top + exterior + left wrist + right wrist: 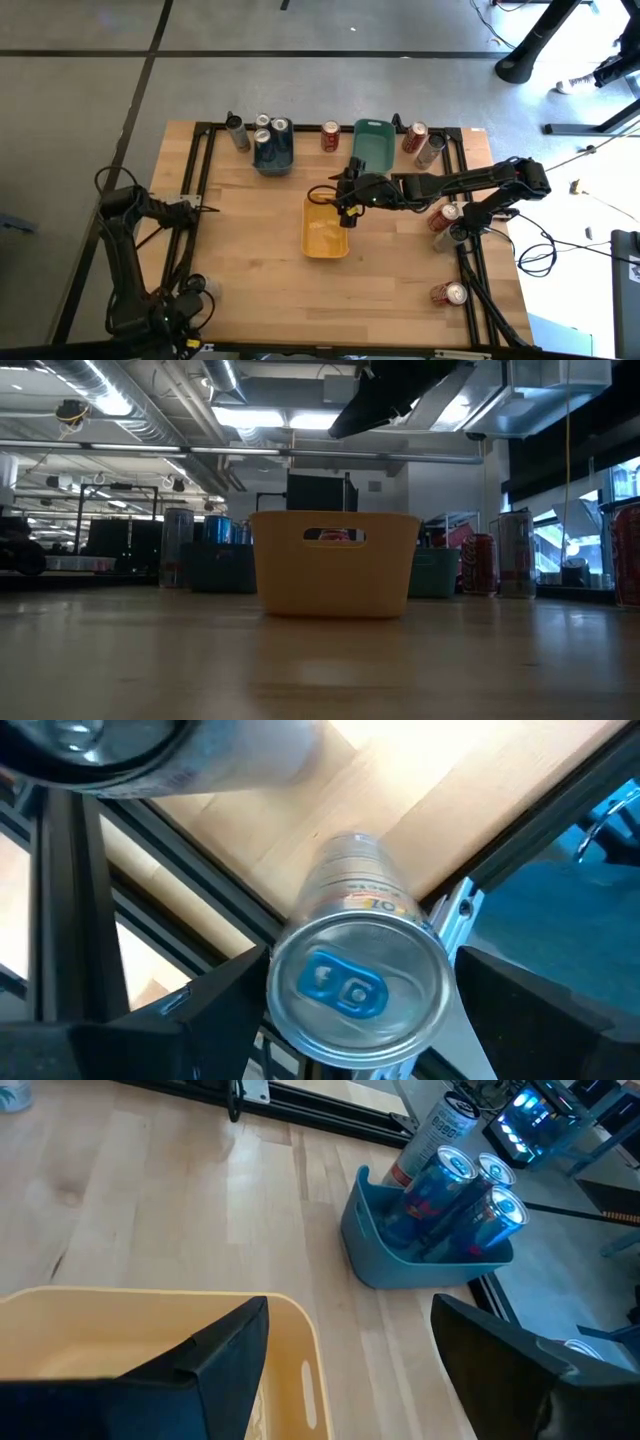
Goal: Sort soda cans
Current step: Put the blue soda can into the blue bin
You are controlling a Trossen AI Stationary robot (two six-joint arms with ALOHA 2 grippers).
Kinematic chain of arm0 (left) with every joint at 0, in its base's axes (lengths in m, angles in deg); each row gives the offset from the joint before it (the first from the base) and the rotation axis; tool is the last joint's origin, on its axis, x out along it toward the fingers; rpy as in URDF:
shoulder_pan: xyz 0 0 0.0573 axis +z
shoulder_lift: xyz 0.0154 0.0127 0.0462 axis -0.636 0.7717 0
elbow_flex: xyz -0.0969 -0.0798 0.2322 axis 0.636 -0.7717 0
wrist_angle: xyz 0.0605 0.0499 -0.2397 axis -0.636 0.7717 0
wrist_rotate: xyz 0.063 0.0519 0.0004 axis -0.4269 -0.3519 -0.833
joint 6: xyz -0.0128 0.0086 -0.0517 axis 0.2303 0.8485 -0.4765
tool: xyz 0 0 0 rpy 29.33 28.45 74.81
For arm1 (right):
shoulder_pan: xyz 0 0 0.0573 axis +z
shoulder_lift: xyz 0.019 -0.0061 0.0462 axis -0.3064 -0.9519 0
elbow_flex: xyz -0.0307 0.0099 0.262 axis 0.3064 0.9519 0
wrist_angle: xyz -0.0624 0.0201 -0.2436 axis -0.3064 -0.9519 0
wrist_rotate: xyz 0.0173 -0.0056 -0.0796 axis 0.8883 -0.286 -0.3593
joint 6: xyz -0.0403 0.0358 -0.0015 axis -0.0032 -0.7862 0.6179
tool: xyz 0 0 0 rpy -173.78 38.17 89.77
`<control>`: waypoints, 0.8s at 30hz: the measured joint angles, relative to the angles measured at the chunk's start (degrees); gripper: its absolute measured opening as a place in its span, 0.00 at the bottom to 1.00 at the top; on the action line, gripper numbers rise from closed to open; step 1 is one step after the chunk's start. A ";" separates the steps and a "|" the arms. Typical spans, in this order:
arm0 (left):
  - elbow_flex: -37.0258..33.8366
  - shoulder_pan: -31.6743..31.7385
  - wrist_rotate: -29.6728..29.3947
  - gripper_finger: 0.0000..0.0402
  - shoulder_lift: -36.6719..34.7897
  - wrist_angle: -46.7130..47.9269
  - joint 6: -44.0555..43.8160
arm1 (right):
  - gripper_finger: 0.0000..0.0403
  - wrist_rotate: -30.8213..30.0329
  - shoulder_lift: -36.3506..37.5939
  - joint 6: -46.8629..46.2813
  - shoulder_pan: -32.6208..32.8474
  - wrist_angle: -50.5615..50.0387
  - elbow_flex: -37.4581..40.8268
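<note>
Soda can sits clamped in left gripper; right gripper hovers open over yellow bin.

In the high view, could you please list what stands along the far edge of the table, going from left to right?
Lone silver can → blue bin holding cans → red can → teal bin → red can beside a silver can.
</note>
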 joint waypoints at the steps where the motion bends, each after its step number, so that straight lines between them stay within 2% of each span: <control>1: 0.00 -0.02 -0.02 0.77 0.00 0.39 0.01 | 0.70 0.10 0.00 0.00 0.00 0.00 0.00; 8: -1.28 0.09 0.87 0.76 0.09 -0.99 0.31 | 0.70 1.22 -0.02 0.01 0.00 -1.64 0.00; 11: -3.92 0.14 1.84 0.70 0.15 -5.06 -0.22 | 0.70 1.23 -0.02 -0.01 0.02 -1.92 0.00; 16: -5.17 0.53 3.61 0.57 -0.38 -6.65 -1.58 | 0.70 2.54 -0.03 -1.61 -0.02 -2.52 -0.04; 24: -5.29 4.15 5.43 0.56 -4.63 -6.55 -2.95 | 0.70 2.05 0.18 -1.55 0.00 -5.29 -0.04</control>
